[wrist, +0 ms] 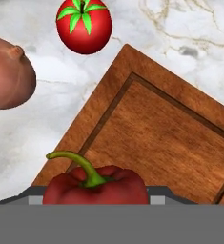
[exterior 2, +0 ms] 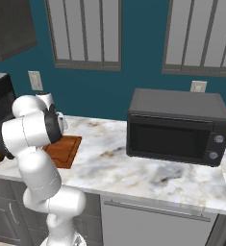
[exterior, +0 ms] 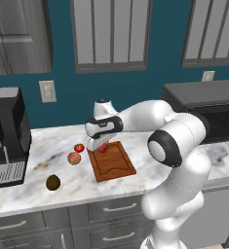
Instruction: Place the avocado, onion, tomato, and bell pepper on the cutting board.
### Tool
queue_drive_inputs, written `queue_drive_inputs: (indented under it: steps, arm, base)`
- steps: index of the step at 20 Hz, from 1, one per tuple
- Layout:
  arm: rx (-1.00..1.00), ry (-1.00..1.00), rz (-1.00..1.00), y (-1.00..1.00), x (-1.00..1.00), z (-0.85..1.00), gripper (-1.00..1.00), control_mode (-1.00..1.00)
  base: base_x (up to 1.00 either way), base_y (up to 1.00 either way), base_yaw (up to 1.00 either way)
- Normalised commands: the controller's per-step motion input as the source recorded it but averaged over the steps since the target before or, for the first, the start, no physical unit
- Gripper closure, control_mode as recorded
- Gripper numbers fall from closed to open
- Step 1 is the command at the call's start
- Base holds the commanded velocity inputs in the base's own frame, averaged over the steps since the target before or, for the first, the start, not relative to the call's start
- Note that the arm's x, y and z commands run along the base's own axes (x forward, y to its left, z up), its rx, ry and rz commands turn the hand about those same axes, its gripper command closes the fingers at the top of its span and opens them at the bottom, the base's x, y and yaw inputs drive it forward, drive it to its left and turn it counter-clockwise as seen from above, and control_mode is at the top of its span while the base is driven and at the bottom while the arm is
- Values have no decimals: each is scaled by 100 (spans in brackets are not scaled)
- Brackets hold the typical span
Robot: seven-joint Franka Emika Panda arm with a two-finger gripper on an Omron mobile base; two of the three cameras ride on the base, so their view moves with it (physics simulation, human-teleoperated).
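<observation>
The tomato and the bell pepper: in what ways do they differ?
The tomato is round with a leafy green top; the bell pepper is blocky and lobed with a curved stem. The tomato is brighter red, the pepper darker. The tomato lies on the counter; the pepper is over the cutting board. Both are red.

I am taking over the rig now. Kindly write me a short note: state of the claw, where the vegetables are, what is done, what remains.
Claw: closed on the bell pepper, over the back-left part of the cutting board.
Tomato and onion: on the counter, left of the board.
Avocado: on the counter, further left and nearer the front edge.
Done: pepper picked up and brought to the board.
Left: release the pepper, then move the tomato, onion and avocado.
</observation>
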Motion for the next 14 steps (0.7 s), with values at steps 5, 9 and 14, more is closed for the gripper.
queue_drive_inputs:
  steps: [5,9,14]
  arm:
    - [0,1,-2,0,0,-14,100,-100]
    - [0,2,-2,0,0,-15,100,-100]
    - [0,4,-3,0,0,-15,100,-100]
  base:
    - [0,0,0]
    - [0,0,0]
    - [0,0,0]
